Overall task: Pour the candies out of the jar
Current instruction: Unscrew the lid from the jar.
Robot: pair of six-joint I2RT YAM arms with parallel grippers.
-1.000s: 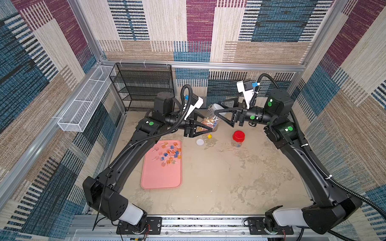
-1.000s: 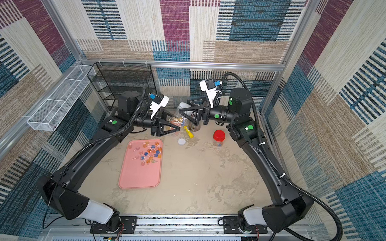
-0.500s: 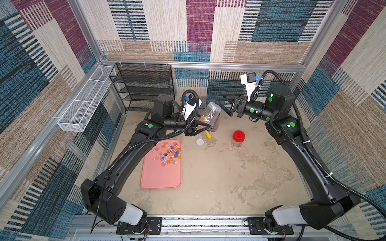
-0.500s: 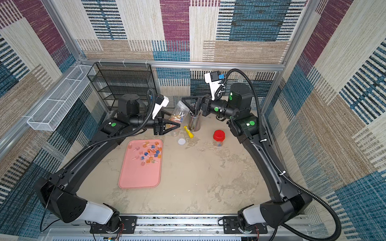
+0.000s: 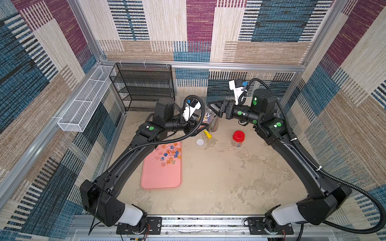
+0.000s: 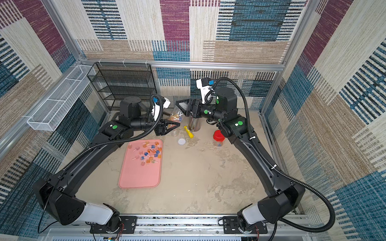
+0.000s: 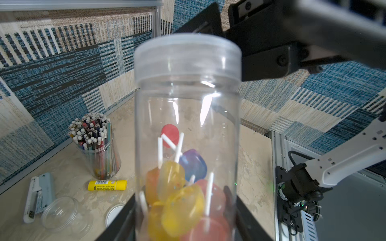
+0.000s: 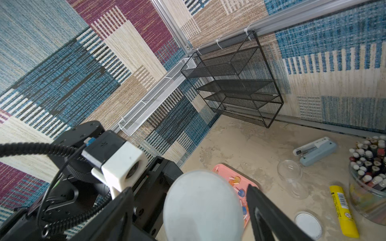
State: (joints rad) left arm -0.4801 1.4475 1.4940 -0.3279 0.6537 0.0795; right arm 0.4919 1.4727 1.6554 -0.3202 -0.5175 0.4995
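left gripper (image 6: 171,127) clamped low on jar (image 7: 186,125); right gripper (image 8: 188,194) jaws apart, straddling lid (image 8: 202,208). We judge jar light, slick plastic; grip lid rim, candies (image 7: 179,187) loose inside.

— Where's the pink plastic tray (image 5: 161,177)?
— Left of centre, round lollipop candies (image 5: 168,155) on its far half.
— The clear lidded plastic jar (image 6: 175,118)?
— Beyond it, left of the pencil-filled clear cup (image 6: 194,125).

The clear jar (image 7: 188,116), its cloudy lid (image 7: 188,56) on, is nearly upright with orange, pink and blue lollipops (image 7: 177,198) heaped at its bottom, while more lollipops (image 5: 169,154) lie scattered across the pink tray's (image 5: 161,179) far end.
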